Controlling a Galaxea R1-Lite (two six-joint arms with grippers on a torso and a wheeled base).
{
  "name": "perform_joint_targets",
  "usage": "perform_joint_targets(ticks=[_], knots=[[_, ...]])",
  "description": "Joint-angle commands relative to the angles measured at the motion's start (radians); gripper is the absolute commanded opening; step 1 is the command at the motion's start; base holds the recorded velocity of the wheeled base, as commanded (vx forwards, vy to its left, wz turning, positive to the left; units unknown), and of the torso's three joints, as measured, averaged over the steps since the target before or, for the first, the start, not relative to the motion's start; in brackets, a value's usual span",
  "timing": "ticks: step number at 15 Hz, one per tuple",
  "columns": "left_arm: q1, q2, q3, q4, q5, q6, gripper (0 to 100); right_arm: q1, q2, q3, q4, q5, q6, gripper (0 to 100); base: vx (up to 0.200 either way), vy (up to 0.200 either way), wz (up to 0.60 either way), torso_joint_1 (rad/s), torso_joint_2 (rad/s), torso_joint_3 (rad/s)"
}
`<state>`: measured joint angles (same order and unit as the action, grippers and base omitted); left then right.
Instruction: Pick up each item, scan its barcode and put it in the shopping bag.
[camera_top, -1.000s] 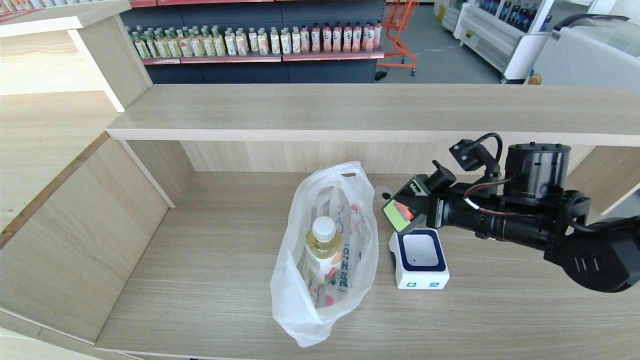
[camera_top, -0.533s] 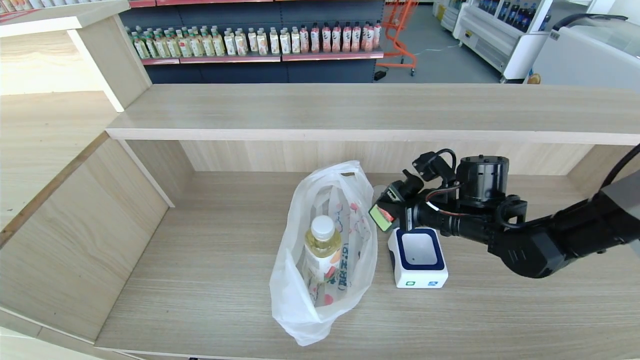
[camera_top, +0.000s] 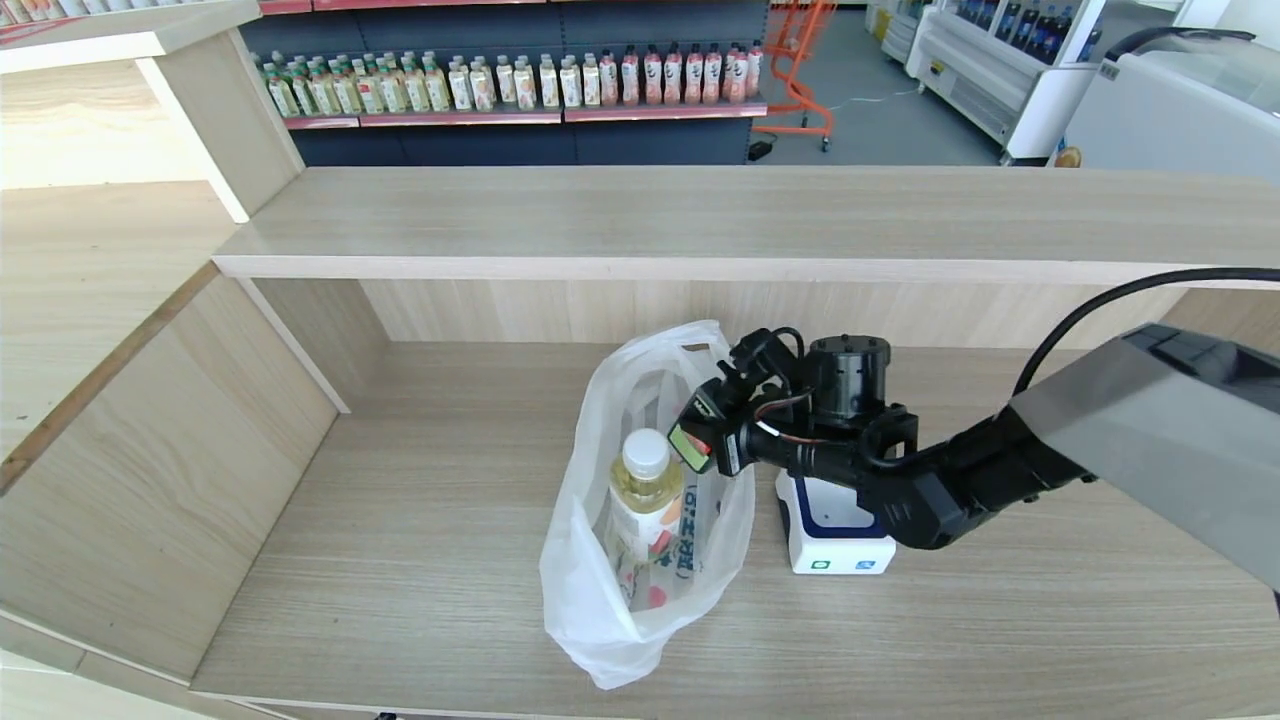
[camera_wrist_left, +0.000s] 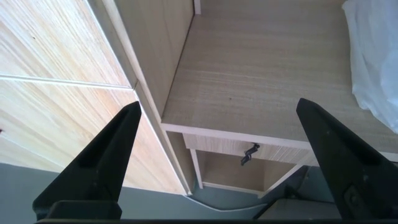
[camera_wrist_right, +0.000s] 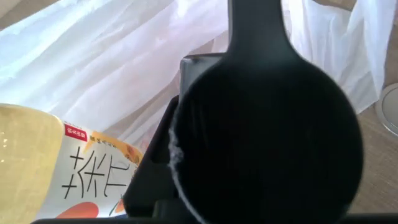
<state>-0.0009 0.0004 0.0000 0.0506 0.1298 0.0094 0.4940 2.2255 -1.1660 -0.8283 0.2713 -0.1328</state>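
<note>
Black packet (camera_top: 692, 444) clamped in right end effector (camera_top: 716, 428) (green end pointing left), above shopping bag (camera_top: 590, 590) mouth

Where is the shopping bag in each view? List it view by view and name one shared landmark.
Head view: the shopping bag stands on the counter, left of the scanner.
Left wrist view: its white plastic lies at the picture's edge, on the counter.
Right wrist view: its plastic spreads behind the bottle.
Shared landmark: the wooden counter beneath it.
</note>
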Motion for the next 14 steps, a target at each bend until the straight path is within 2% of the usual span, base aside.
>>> perform_joint_targets(ticks=[1,9,10,12,14], knots=[[-0.001,0.000,0.000,0.000,0.001,0.000,100,0.008,0.068,-0.011,-0.018,0.000,-0.025,0,0.000,0.000,0.00,0.000,0.00,0.000],[-0.001,0.000,0.000,0.000,0.001,0.000,100,0.015,0.106,-0.061,-0.049,0.003,-0.033,0,0.000,0.000,0.00,0.000,0.00,0.000],[-0.001,0.000,0.000,0.000,0.001,0.000,100,0.015,0.100,-0.063,-0.049,0.005,-0.030,100,0.000,0.000,0.00,0.000,0.00,0.000],[-0.001,0.000,0.000,0.000,0.001,0.000,100,0.015,0.074,-0.064,-0.048,0.005,-0.010,100,0.000,0.000,0.00,0.000,0.00,0.000],[-0.001,0.000,0.000,0.000,0.001,0.000,100,0.011,0.000,-0.049,-0.046,0.005,0.093,100,0.000,0.000,0.00,0.000,0.00,0.000]])
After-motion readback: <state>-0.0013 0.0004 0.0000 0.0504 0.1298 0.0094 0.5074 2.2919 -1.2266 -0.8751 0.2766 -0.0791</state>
